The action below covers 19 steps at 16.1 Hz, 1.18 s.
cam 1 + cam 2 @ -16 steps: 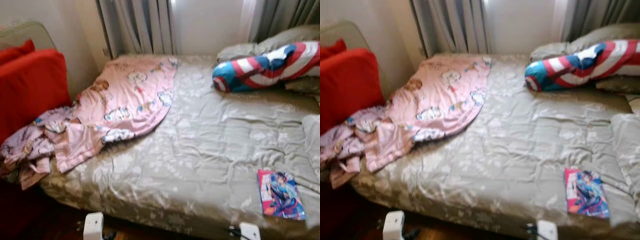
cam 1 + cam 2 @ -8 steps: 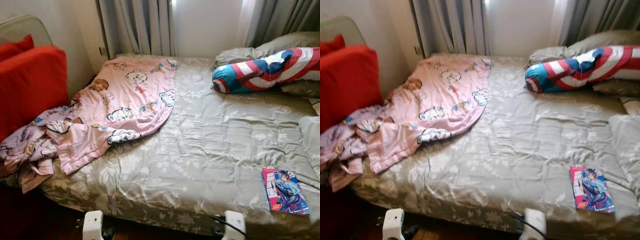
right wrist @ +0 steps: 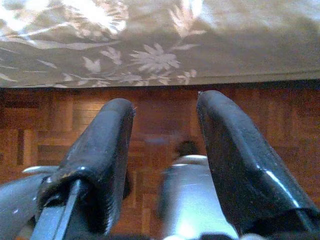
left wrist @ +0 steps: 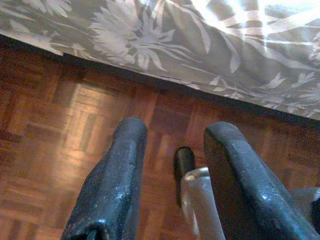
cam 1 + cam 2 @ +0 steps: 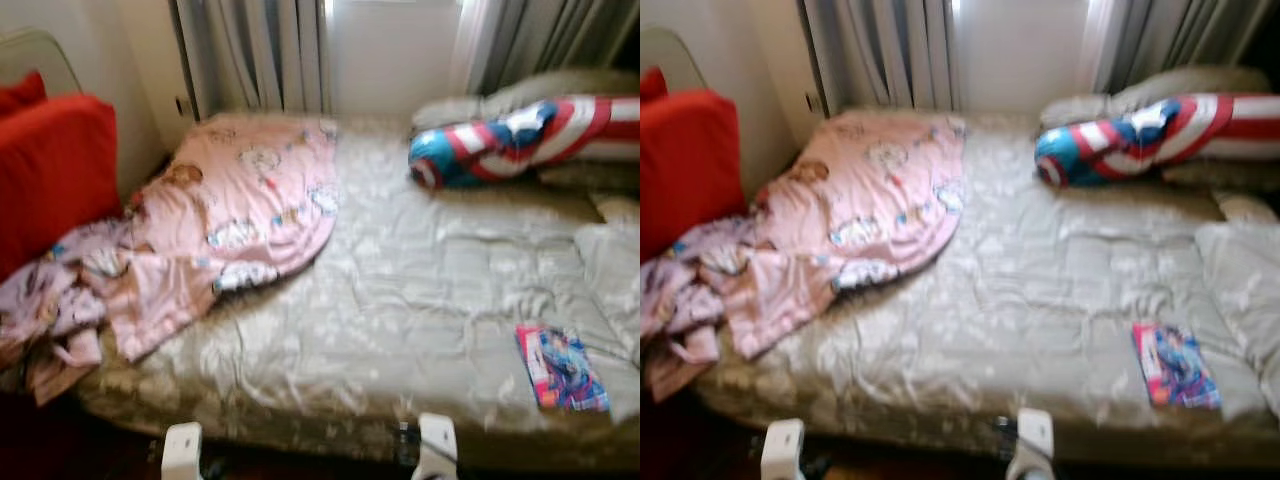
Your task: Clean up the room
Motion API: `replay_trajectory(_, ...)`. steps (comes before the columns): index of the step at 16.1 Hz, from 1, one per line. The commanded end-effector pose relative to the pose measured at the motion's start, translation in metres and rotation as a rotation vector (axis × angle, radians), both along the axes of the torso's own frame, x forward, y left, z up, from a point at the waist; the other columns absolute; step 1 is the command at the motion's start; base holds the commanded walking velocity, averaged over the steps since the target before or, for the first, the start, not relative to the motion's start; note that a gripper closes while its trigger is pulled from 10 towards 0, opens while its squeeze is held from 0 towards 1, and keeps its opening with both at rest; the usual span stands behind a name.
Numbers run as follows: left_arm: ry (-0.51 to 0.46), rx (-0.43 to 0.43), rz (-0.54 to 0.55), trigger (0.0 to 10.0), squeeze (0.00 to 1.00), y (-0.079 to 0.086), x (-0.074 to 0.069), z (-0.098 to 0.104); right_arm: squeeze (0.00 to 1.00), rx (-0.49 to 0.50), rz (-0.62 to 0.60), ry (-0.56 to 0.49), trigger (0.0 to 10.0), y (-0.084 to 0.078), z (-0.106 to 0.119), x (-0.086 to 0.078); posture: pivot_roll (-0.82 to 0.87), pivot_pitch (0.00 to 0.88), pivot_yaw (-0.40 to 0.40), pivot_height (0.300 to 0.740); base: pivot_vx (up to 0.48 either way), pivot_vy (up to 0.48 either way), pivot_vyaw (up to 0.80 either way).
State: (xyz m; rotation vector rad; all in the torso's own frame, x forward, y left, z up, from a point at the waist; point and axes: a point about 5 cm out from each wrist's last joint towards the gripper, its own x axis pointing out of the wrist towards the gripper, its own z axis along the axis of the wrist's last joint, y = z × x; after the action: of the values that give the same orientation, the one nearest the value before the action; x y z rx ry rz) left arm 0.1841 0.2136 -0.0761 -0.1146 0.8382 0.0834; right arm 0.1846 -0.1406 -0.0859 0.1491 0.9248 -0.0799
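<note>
The middle of the bed (image 5: 420, 290) is free. A pink blanket (image 5: 230, 215) covers its left part, a bolster (image 5: 520, 140) lies at the far right, a book (image 5: 560, 367) near the front right.

A bed (image 5: 400, 300) in floral grey-green covers carries a pink blanket (image 5: 240, 210) far left, a striped bolster (image 5: 510, 140) far right, and a magazine (image 5: 560, 367) near right.

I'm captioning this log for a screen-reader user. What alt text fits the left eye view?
A bed with a grey floral cover fills a slightly blurred view. A rumpled pink cartoon blanket spills off its left side beside a red cushion. A striped red, white and blue bolster lies near the curtains, and a comic book lies near the front right edge.
</note>
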Motion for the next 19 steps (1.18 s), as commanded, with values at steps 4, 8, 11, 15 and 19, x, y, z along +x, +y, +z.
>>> replay_trajectory(4, 0.018, -0.001, 0.007, 10.0, 0.0, 0.0001, -0.0029, -0.0018, 0.0, -0.004, -0.021, 0.014, 10.0, -0.007, -0.0023, -0.005, 0.02, 0.023, 0.029, 0.74, 0.0, 0.259, 0.0)
replay_trajectory(8, 0.017, -0.002, 0.009, 10.0, 0.0, -0.0002, -0.0027, -0.0018, 0.0, -0.002, -0.02, 0.014, 10.0, -0.008, -0.0025, -0.0056, 0.02, 0.023, 0.028, 0.74, 0.0, 0.256, 0.0)
replay_trajectory(11, 0.019, -0.002, 0.011, 10.0, 0.0, -0.0004, -0.0031, -0.002, 0.0, -0.003, -0.017, 0.014, 10.0, -0.0087, -0.0026, -0.0057, 0.02, 0.025, 0.027, 0.74, 0.0, 0.257, 0.0)
replay_trajectory(15, 0.022, -0.002, 0.013, 10.0, 0.0, 0.0001, -0.0044, -0.0026, 0.0, -0.003, -0.013, 0.013, 10.0, -0.009, -0.0025, -0.0056, 0.02, 0.025, 0.026, 0.74, 0.0, 0.265, 0.0)
replay_trajectory(19, 0.022, -0.001, 0.012, 10.0, 0.0, 0.0003, -0.0046, -0.0026, 0.0, -0.008, -0.005, 0.013, 10.0, -0.0096, -0.0026, -0.0058, 0.02, 0.024, 0.026, 0.74, 0.0, 0.264, 0.0)
